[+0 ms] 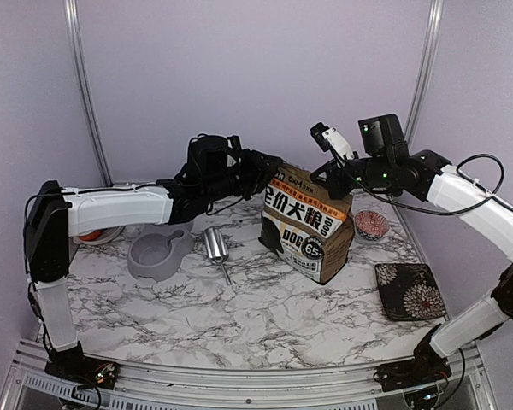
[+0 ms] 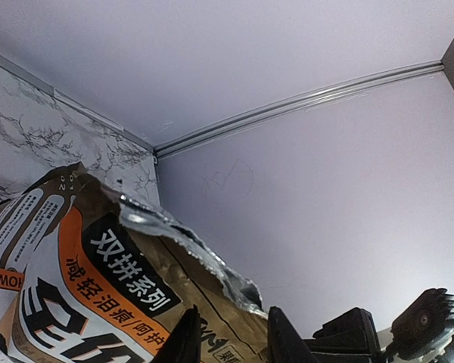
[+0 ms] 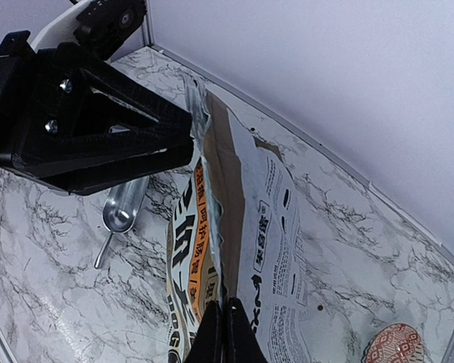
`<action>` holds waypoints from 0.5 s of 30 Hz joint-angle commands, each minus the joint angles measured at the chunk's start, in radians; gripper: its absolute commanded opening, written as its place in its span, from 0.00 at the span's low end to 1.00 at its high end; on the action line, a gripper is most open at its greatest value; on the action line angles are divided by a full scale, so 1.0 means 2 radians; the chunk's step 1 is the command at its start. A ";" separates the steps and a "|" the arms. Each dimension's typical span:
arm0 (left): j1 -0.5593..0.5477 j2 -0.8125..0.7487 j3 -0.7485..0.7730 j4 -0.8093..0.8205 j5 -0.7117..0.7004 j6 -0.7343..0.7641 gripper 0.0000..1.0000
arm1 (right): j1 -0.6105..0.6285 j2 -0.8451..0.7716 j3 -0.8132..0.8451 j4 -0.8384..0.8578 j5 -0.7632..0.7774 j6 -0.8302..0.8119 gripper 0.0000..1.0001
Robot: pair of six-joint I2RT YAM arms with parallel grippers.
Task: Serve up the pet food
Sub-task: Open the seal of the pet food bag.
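While you work, back wall [image 1: 256, 77]: smooth, lilac, behind both grippers.
Dog-food bag [image 1: 309, 224]: upright, glossy, torn crinkled foil rim.
Right gripper [image 3: 224, 321]: pinched onto that rim.
Left gripper [image 2: 233, 327]: fingers straddle the rim; grip unclear.
Pet food: hidden from you.

Soft, even light fills the booth, leaving only faint shadows on the marble counter [image 1: 265, 316] around the dog-food bag [image 1: 312, 226]. The steel scoop [image 1: 215, 245], at 9 o'clock from the bag, gleams. Seen from above, wide-angle distortion tilts the frame posts [image 1: 81, 85] at 11 and 1 o'clock. In the left wrist view, glare flares on the bag's torn foil lip, and the left hand [image 2: 231, 311] is a soft black silhouette at 6 o'clock. The right wrist view renders the bag's print crisply.
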 commanded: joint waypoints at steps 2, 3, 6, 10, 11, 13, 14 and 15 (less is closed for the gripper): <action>0.001 -0.030 -0.032 0.031 -0.004 0.004 0.32 | 0.006 -0.024 -0.002 0.005 -0.044 0.002 0.00; 0.002 -0.034 -0.040 0.033 -0.008 0.005 0.32 | 0.011 -0.025 0.001 0.004 -0.044 0.000 0.00; 0.002 -0.044 -0.057 0.037 -0.007 0.005 0.31 | 0.035 -0.022 0.010 -0.003 -0.014 -0.007 0.00; 0.002 -0.054 -0.074 0.043 -0.009 0.004 0.31 | 0.058 -0.017 0.016 -0.003 -0.003 -0.010 0.00; 0.002 -0.058 -0.080 0.047 -0.010 0.004 0.31 | 0.060 -0.016 0.016 -0.003 -0.003 -0.010 0.00; 0.002 -0.066 -0.091 0.056 -0.013 0.004 0.31 | 0.064 -0.013 0.018 -0.002 -0.001 -0.008 0.00; 0.002 -0.070 -0.096 0.058 -0.014 0.004 0.31 | 0.065 -0.012 0.018 -0.001 0.003 -0.008 0.00; 0.002 -0.078 -0.102 0.059 -0.015 0.003 0.31 | 0.065 -0.011 0.018 0.000 0.007 -0.006 0.00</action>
